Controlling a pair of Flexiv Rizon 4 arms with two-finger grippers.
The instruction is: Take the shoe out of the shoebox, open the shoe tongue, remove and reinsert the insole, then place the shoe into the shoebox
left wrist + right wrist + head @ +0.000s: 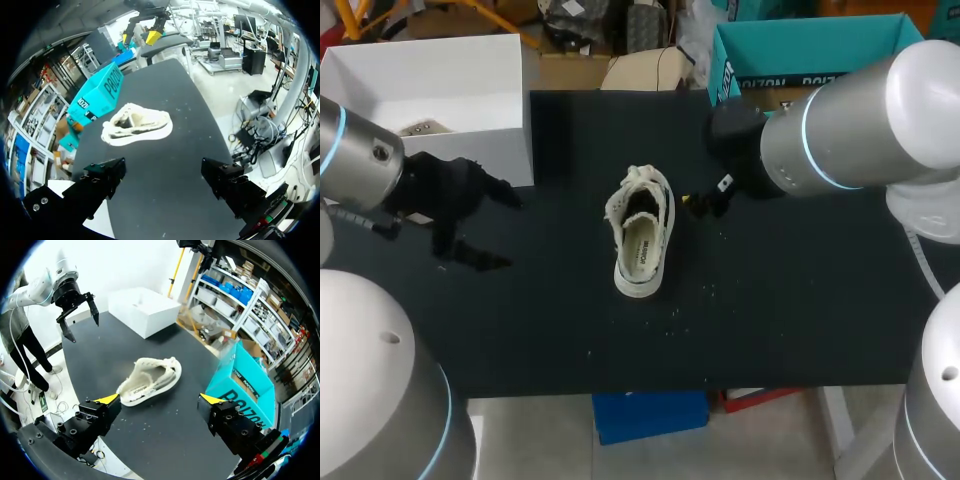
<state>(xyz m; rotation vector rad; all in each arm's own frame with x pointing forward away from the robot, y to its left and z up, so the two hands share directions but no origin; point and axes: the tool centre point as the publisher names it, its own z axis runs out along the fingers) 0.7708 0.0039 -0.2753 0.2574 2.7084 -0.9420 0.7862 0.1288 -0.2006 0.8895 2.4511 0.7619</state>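
Observation:
A cream knit shoe (642, 232) stands upright in the middle of the black table (790, 300), outside the box, with its laces loose and its insole in place. The white shoebox (420, 85) sits open at the far left corner. My left gripper (492, 225) hovers open to the left of the shoe, well apart from it. My right gripper (707, 192) hangs open just right of the shoe's laced end, not touching it. Ahead of the open left gripper (165, 175) lies the shoe (137, 125). The shoe (150, 380) also lies ahead of the open right gripper (160, 401).
A teal cardboard box (800, 55) stands at the far right edge of the table. Something pale (420, 128) lies inside the white shoebox. Small light crumbs (695, 295) are scattered on the table near the shoe's heel.

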